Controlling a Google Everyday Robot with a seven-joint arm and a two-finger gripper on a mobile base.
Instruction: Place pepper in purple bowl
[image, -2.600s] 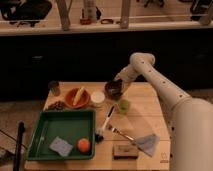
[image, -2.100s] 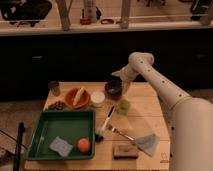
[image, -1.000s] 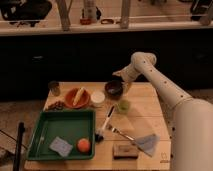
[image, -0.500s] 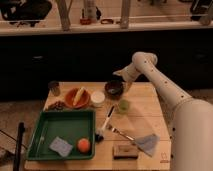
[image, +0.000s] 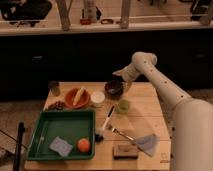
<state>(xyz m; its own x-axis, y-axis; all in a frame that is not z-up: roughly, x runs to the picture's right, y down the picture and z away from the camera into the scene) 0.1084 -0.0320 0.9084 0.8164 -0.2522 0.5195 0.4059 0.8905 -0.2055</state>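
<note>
At the table's far edge, right of centre, the gripper (image: 119, 81) hangs just over the far right rim of the purple bowl (image: 113, 88). Its jaws are apart, clamped on nothing. The arm (image: 160, 85) slants in from the right, crossing above the far right corner of the table (image: 146, 114).

The bowl stands close to the far edge, directly below and slightly left of the jaws. What it contains cannot be made out. Just left of it is a white container (image: 98, 97), and left of that the orange bowl (image: 77, 97) with a pale item inside. A dark cup (image: 54, 87) stands at the far left corner.

A small green object (image: 122, 106) stands just in front of the purple bowl, apart from it. Its exact form is unclear.

Bare wood lies right of the bowl and the green object, out to the right edge; this is the widest open room.

- **Middle:** a brush (image: 107, 121) and a fork (image: 120, 132) lie on the wood.
- **Near edge:** a blue cloth (image: 147, 143) and a brown block (image: 125, 150) lie close beside each other.
- **Near left corner:** a green tray (image: 50, 120) holds a blue sponge (image: 61, 146) and an orange (image: 83, 145).

No writing is legible.
</note>
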